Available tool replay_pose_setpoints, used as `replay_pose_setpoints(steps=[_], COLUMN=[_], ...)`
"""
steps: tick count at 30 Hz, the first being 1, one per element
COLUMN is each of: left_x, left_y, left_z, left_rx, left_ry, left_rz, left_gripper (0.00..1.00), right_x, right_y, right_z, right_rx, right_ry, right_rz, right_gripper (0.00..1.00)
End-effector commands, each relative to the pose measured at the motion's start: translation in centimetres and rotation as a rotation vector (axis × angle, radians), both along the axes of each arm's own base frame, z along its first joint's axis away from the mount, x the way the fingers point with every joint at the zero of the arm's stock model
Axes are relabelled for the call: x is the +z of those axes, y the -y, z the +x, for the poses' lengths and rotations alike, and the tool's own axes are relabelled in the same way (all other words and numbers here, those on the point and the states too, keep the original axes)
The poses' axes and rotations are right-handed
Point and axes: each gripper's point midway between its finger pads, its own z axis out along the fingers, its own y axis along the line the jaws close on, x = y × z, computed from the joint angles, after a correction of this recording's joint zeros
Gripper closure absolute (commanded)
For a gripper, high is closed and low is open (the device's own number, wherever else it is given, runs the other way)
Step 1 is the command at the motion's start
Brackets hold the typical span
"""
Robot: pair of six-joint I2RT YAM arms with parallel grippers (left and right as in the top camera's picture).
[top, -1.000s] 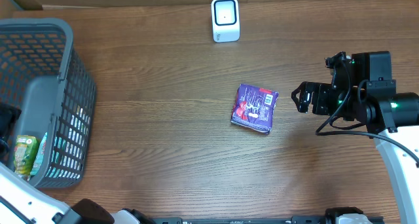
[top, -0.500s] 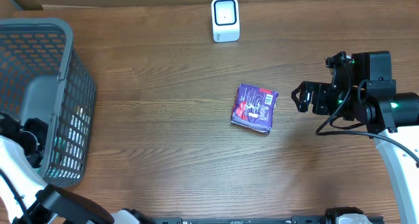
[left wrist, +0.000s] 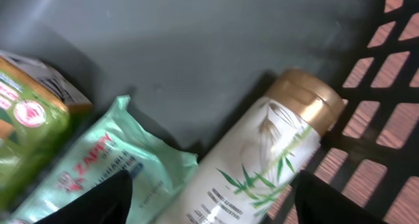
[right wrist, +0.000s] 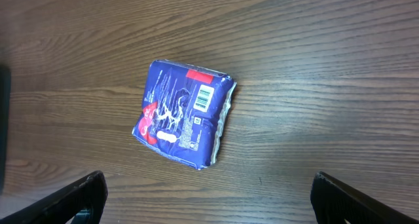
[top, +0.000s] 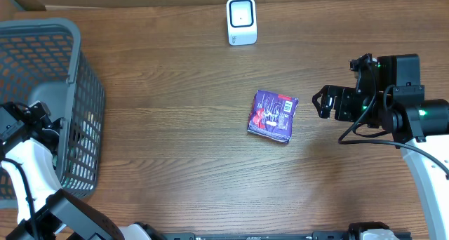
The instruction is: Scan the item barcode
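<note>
1. Over the last second the left gripper point(left wrist: 213, 201) has moved up inside the grey mesh basket point(top: 88, 92) at the left edge of the overhead view. It now covers the green packs that showed at the basket's lower left before. The right arm and the packet lie just as they did.
2. In the left wrist view the left gripper's fingers point(left wrist: 108, 201) stand spread at the bottom of the frame, pinching nothing.
3. Below them on the basket floor, from left to right, lie a green pack point(left wrist: 26, 132), a mint-green pack of wipes point(left wrist: 98, 171) and a white bottle point(left wrist: 262, 165). The bottle has a bamboo print and a gold cap point(left wrist: 308, 99) and lies tilted against the mesh wall.
4. A white scanner point(top: 241, 20) stands at the top centre of the wooden table point(top: 175, 163).
5. The purple packet point(top: 273, 116) lies flat just right of the table's centre, well apart from the scanner. Its barcode point(right wrist: 205, 98) faces up.
6. The right gripper point(top: 321, 103) hangs just right of the packet without touching it, its jaws spread wide and empty.
</note>
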Motion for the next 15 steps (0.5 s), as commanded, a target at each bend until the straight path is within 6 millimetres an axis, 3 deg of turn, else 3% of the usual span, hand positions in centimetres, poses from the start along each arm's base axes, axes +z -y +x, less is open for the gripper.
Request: replay_pose_setpoints(steps=[1,5,15], left_x=[-0.2,-0.1,-1.1], left_y=[-0.1,-0.3,1.1], left_z=[0.0,0.2,-0.6], left_rx=[-0.071,-0.141,-0.359], left_ry=[-0.031,-0.037,-0.105], left_rz=[0.066,0.102,0.125], left_gripper=[0.27,0.29,0.22], right_x=[0.0,0.0,0.5], right_y=[-0.3,-0.3,-0.3], right_z=[0.0,0.2,0.9], right_rx=[0.005,0.004,-0.047], right_ry=[0.004,0.009,0.023], right_rz=[0.01,0.011,0.043], right_gripper=[0.0,0.0,0.0])
